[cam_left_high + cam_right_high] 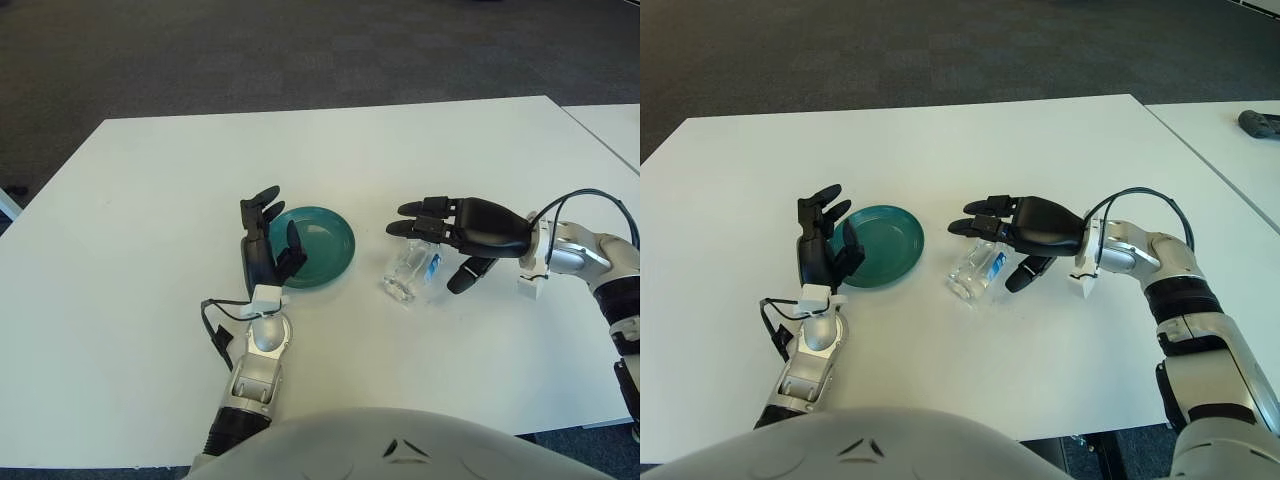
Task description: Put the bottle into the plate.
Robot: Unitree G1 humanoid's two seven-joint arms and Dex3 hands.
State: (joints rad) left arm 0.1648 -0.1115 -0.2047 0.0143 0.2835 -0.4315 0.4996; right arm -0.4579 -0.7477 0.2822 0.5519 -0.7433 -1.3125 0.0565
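The right hand (452,235) is open, with its fingers (415,209) stretched out flat toward the robot's left and the thumb (462,277) hanging lower on the near side. It is positioned over the cap end of the bottle (412,271). The two long fingers reach above the bottle's top part, and the thumb is just beside the bottle on its right. The hand has not closed around the bottle, and I cannot tell if any finger really touches it. The right forearm comes in from the right edge, almost level above the table (130,250), with a black cable looping over the wrist.

The bottle is a clear plastic one with a blue label. It lies on its side on the white table, a little tilted, with the cap end pointing away from the robot and the bottom end closer to it. It is near the plate (312,247), on the plate's right, but apart from it and not inside.

The left hand (268,248) stands upright at the left rim of the green plate, palm turned toward the plate. Its fingers are relaxed and partly spread, and they hold nothing. The thumb shows in front of the plate's rim. The left forearm rises from the near edge of the table.
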